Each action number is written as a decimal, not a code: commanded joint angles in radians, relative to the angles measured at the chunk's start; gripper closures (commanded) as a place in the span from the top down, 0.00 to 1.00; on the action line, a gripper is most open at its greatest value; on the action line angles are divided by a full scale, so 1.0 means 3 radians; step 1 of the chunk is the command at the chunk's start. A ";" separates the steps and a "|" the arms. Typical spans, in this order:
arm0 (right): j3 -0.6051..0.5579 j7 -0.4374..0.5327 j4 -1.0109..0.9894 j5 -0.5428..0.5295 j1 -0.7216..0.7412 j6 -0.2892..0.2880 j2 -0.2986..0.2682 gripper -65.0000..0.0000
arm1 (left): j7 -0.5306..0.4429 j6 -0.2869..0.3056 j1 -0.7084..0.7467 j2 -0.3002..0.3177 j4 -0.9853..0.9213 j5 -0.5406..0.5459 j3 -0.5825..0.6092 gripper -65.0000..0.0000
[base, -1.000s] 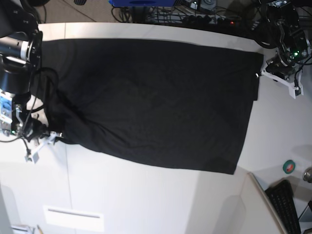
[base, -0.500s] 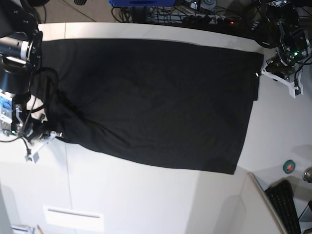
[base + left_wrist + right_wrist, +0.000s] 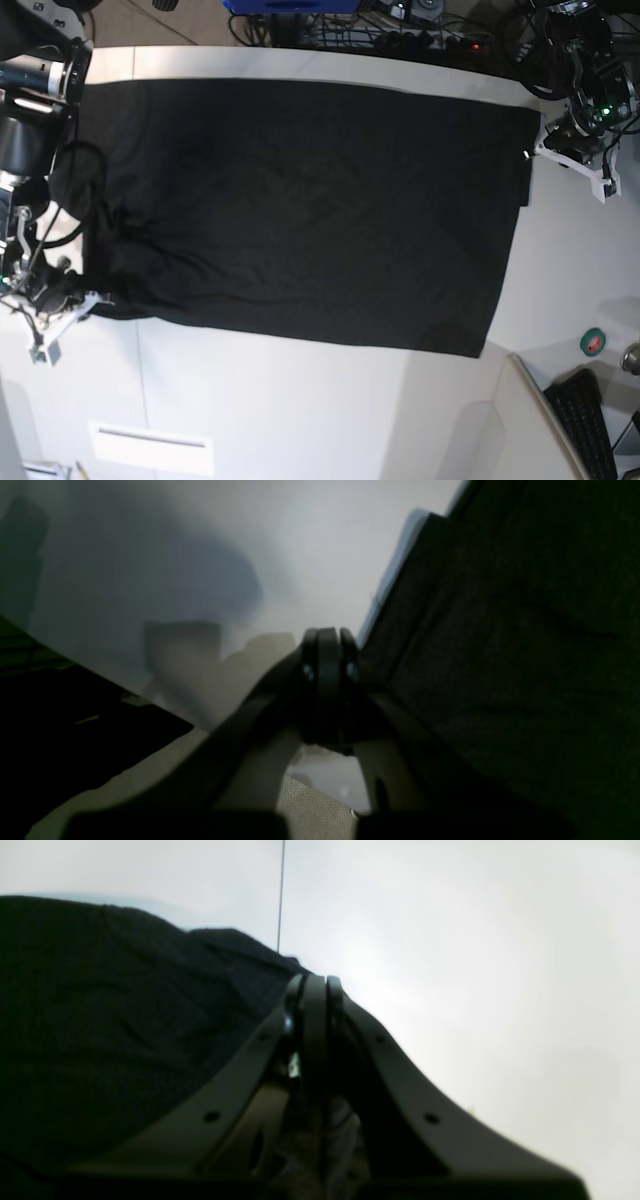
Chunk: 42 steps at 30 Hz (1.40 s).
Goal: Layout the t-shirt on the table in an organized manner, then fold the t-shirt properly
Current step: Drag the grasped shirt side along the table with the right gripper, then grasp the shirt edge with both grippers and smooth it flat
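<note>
Only right jaws clamped on large black cotton t-shirt (image 3: pixel 310 210) – right gripper (image 3: pixel 92 300) and left gripper (image 3: pixel 533 152) at opposite ends of long axis.

bare table (image 3: pixel 300 410) beside t-shirt (image 3: pixel 300 200); keyboard (image 3: pixel 585 420) blocks corner.

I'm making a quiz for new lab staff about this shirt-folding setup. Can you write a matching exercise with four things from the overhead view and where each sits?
Things:
1. t-shirt
2. left gripper
3. right gripper
4. roll of tape

Places or states:
A. shut at the shirt's left edge
B. alone on the table, lower right
C. spread flat, plain black side up
D. shut at the shirt's right edge

Pairs: 1-C, 2-D, 3-A, 4-B
</note>
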<state>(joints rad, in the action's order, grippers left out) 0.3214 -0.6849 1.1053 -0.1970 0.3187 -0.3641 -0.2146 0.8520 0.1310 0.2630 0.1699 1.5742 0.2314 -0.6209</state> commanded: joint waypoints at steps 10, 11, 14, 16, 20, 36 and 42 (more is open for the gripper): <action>0.0062 0.0097 0.0389 -0.0031 0.0111 -0.0006 -0.0003 0.00 | -0.0055 -0.0005 -0.0066 0.0055 0.0049 -0.0022 -0.0020 0.00; 0.0128 0.0097 0.0415 -0.0031 0.0111 -0.0006 0.0002 0.00 | -0.0055 -0.0005 -0.0081 0.0055 0.0049 -0.0022 -0.0020 0.00; 0.0261 0.0097 0.0430 -0.0031 0.0127 -0.0027 0.0048 0.00 | -0.0055 -0.0005 -0.0107 0.0055 0.0049 -0.0022 -0.0010 0.00; 0.0271 0.0097 0.0430 -0.0031 0.0132 -0.0027 0.0058 0.00 | -0.0055 -0.0005 -0.0138 0.0055 0.0049 -0.0022 -0.0004 0.00; 0.0266 0.0097 0.0430 -0.0031 0.0116 -0.0032 0.0068 0.00 | -0.0050 -0.0005 -0.0312 0.0065 -0.0038 -0.0022 0.0077 0.00; 0.0266 0.1299 -0.1922 -0.0026 0.0735 -0.0016 -0.0254 0.48 | -0.0050 -0.0005 -0.0547 0.0311 -0.0355 0.0009 0.0579 0.00; 0.0261 0.1631 -0.2112 -0.0026 0.0746 -0.0032 -0.0280 0.68 | -0.0055 -0.0005 -0.0439 0.0357 -0.0350 -0.0001 0.0574 0.00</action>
<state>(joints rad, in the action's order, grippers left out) 0.3992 -0.2192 0.4583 -0.1944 0.5095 -0.3603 -0.2817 0.8551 0.1307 0.1452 0.2565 1.4517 0.2321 -0.4435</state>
